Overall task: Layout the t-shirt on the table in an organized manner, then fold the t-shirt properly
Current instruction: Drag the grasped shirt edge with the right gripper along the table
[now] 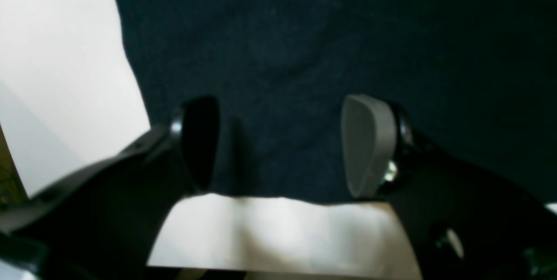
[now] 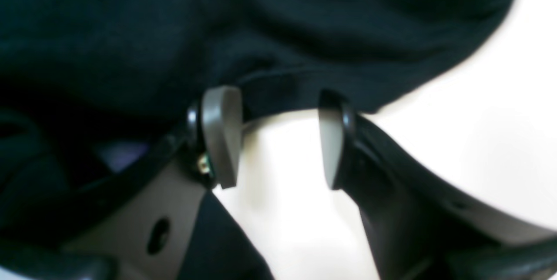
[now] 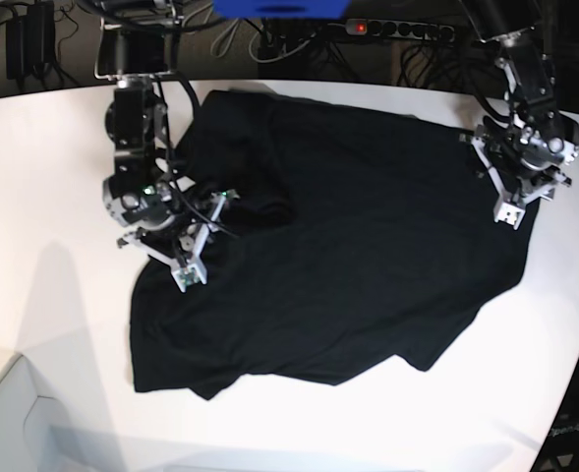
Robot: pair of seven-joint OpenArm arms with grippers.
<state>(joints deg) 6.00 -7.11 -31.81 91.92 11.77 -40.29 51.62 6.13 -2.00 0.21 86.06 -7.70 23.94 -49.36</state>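
The black t-shirt (image 3: pixel 338 246) lies spread but rumpled across the middle of the white table (image 3: pixel 63 177), with only plain black cloth showing. My right gripper (image 3: pixel 199 244) sits at the shirt's left edge in the base view. In the right wrist view that gripper (image 2: pixel 276 138) stands open, the shirt's hem (image 2: pixel 283 93) lying just past its fingertips and white table showing between the pads. My left gripper (image 3: pixel 517 187) hovers over the shirt's far right edge. It is open too (image 1: pixel 283 145), with flat black cloth (image 1: pixel 304 54) beneath it and nothing held.
A power strip (image 3: pixel 397 28) and cables run along the back behind the table. A white box (image 3: pixel 14 423) stands at the front left corner. The table's curved edge (image 3: pixel 576 379) drops off at the right.
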